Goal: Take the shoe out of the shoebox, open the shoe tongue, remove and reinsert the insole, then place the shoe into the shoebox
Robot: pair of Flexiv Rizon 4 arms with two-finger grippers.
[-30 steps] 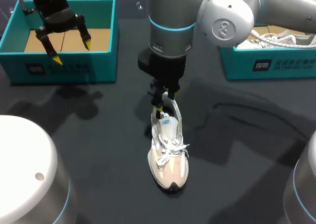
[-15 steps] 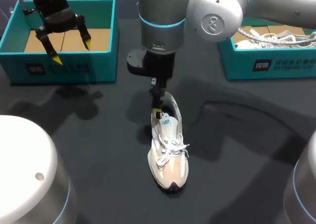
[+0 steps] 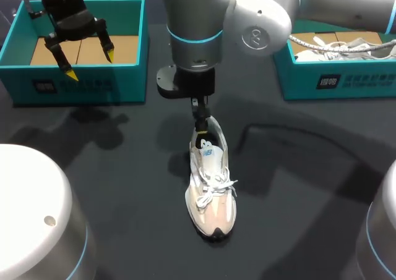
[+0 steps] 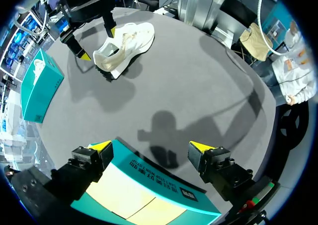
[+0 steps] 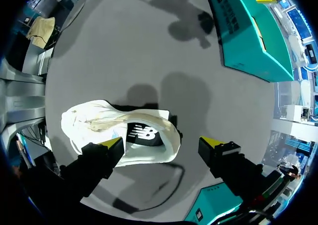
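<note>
At bench (image 3: 124, 169) centre, the shoe (image 3: 210, 187) stands on its sole, outside both boxes, toe toward the robot and heel toward the right tool (image 5: 163, 143). The right tool hangs directly over the heel collar with its fingers spread wide. In the right wrist view the yellow tips stand either side of the collar, and no contact with the shoe is visible. The tool is open and holds nothing. This position suits access to the shoe opening, where the tongue and insole are reached. The laces lie crossed over the tongue and the tongue lies flat, so the tongue step is judged not yet done. The insole can be made out inside the dark opening.

The left tool (image 3: 90, 65) hangs above the left box (image 3: 80, 88), fingers spread, holding nothing. It sits well apart from the shoe, which likely keeps the right arm's working zone free. The box's cardboard floor is exposed, ready to receive the shoe. The right box (image 3: 334, 82) holds another shoe (image 3: 346, 45).
</note>
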